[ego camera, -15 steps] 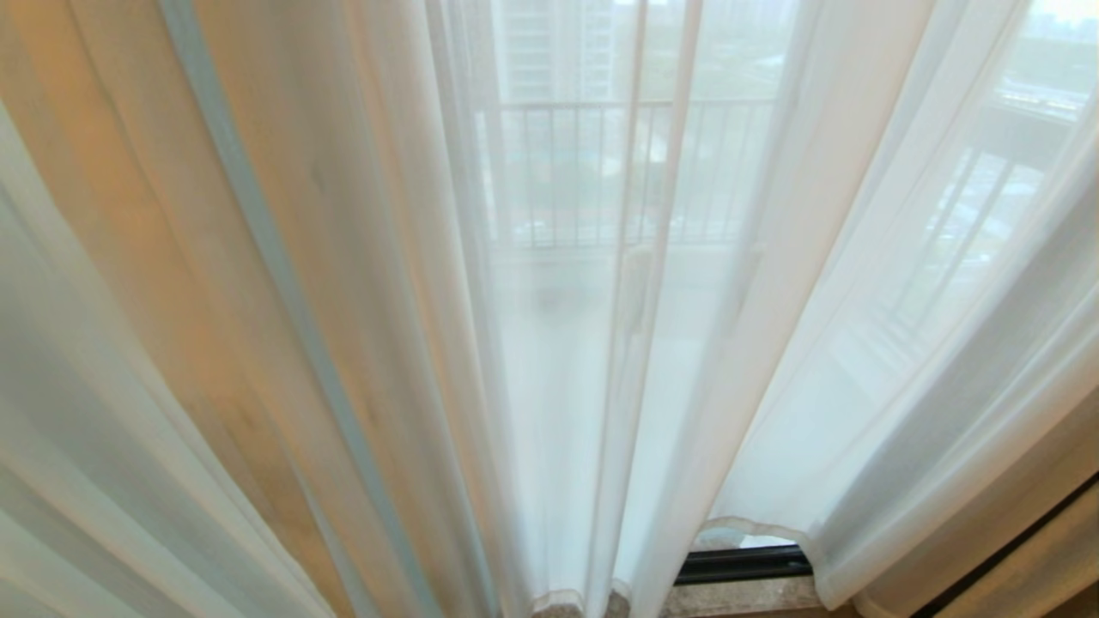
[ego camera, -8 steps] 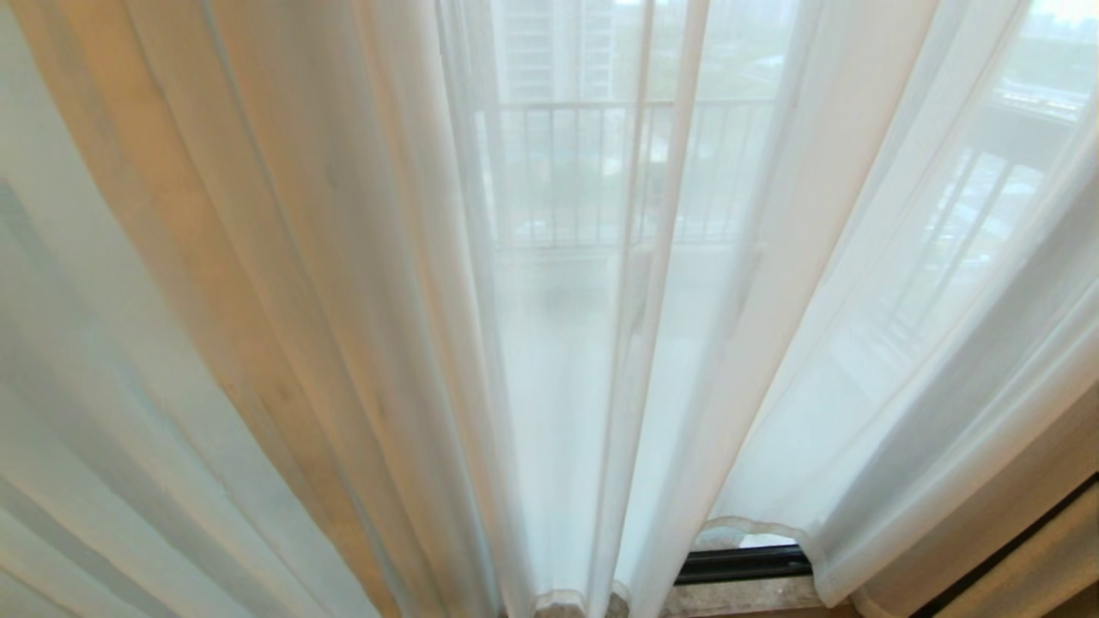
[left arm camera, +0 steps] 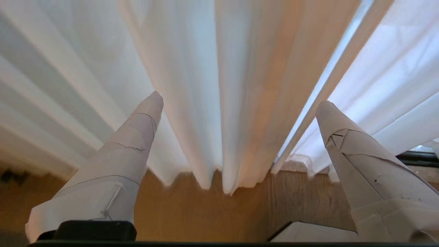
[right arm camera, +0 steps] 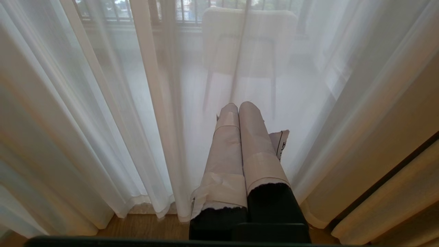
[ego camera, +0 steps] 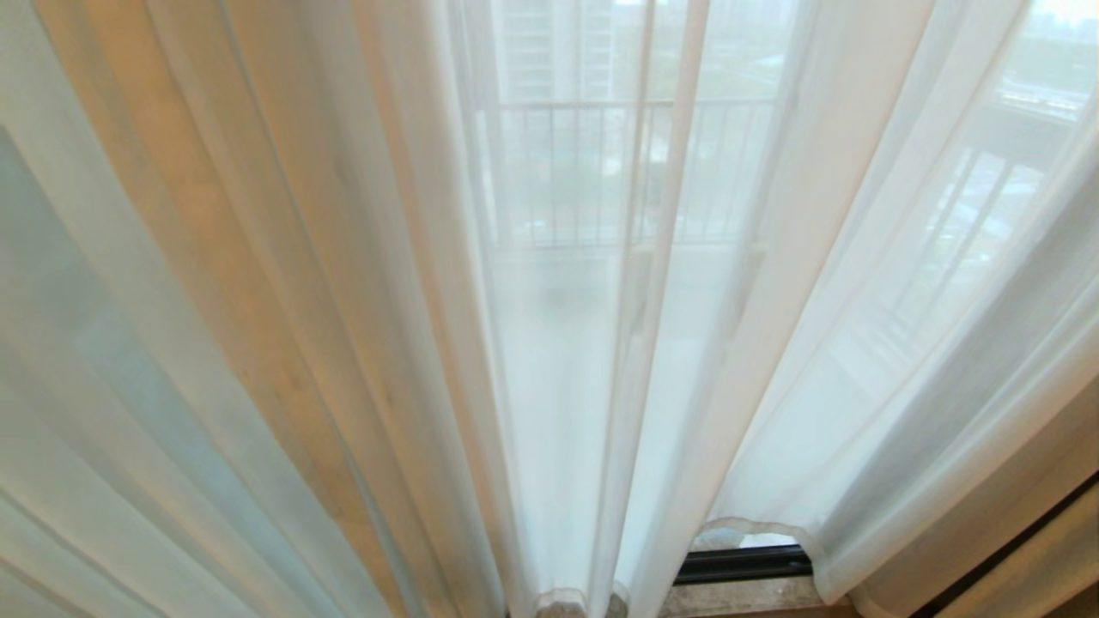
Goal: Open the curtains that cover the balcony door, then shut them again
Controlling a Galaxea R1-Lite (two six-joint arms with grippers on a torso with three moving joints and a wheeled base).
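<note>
Soft daylight fills the room. Outside stand a balcony railing [ego camera: 592, 172] and tall buildings [ego camera: 554, 47]. A pale chair [right arm camera: 248, 44] stands on the balcony. The wooden floor [left arm camera: 192, 212] is warm brown.

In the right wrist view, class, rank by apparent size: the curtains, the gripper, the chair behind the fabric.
1. curtains
2. and 3. unsure: right gripper looms nearest; chair looks similar.

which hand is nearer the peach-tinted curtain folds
Left. The left hand stands open right in front of the peach-tinted folds, fingers either side. The right hand, shut, faces plain white sheer, apart from it.
</note>
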